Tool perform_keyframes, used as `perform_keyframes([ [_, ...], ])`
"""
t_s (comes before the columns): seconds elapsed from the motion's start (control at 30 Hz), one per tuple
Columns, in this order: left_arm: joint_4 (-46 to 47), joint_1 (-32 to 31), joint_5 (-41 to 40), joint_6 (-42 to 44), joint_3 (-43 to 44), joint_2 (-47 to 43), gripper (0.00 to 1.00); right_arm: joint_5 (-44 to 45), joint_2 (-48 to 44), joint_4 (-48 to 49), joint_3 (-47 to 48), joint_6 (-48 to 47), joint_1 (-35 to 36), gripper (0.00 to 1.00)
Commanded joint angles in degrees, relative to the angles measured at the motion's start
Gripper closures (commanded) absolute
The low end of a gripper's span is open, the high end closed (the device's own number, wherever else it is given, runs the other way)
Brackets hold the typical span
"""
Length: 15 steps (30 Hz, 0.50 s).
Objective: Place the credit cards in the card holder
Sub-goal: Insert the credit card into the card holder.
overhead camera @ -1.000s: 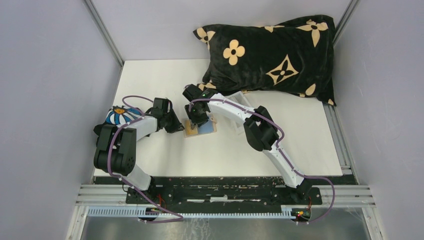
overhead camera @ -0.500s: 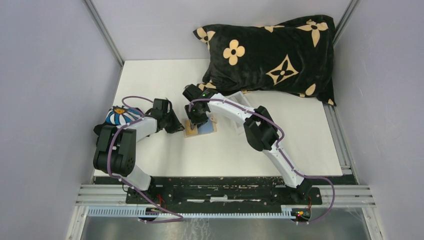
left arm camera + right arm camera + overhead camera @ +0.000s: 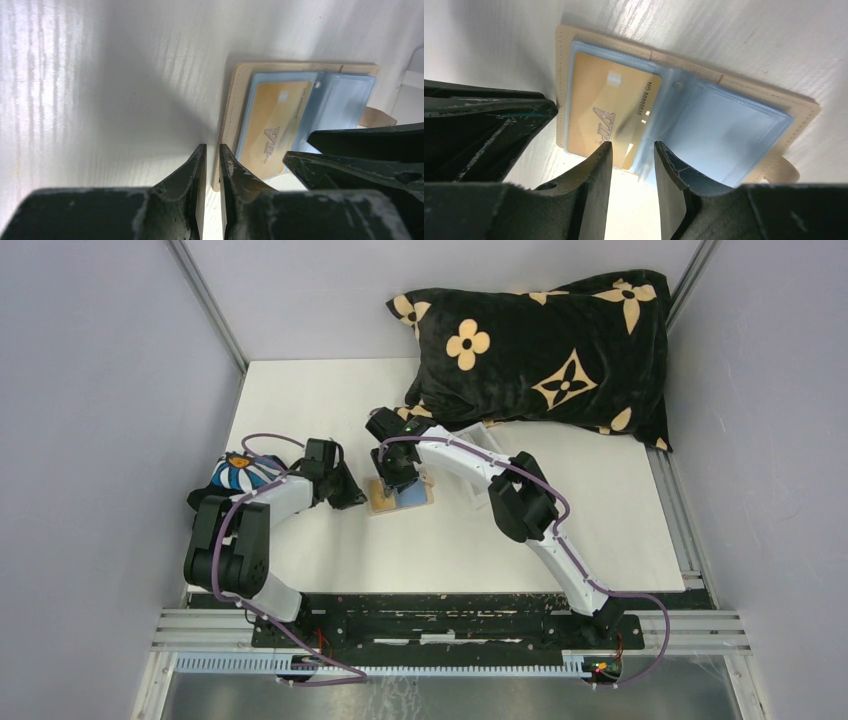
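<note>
Card [image 3: 609,117] in card holder [image 3: 563,75]; pillow [image 3: 550,345] behind, on table [image 3: 320,400].

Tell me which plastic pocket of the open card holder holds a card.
The pocket holding the gold card, on the half far from the snap tab; the other pocket looks empty.

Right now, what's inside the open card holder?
A gold card sits in one clear sleeve; the other sleeve looks empty. The right tool covers part of the card's far edge; anything beneath the card is hidden.

White table [image 3: 330,400], grey walls [image 3: 100,390] on three sides. Black flowered pillow [image 3: 550,350] far right. Metal rail [image 3: 700,625] near edge. Light seemingly even.
</note>
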Motion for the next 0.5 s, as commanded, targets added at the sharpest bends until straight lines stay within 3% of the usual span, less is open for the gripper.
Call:
perform_keyframes([
  [0.0,-1.6,-0.1,-3.0,-2.3,0.5,-3.1,0.77,3.7,-6.1,-0.4,2.6,-3.4,-0.6,0.57],
  [0.3,-4.4,0.1,-8.0,-1.8,3.7,-8.8,0.63,7.1,-11.6,0.2,2.0,-10.3,-0.7,0.56],
  [0.47,-5.0,0.2,-10.0,-0.4,6.7,-15.7,0.54,21.7,-17.9,2.9,0.8,-18.1,-0.7,0.55],
])
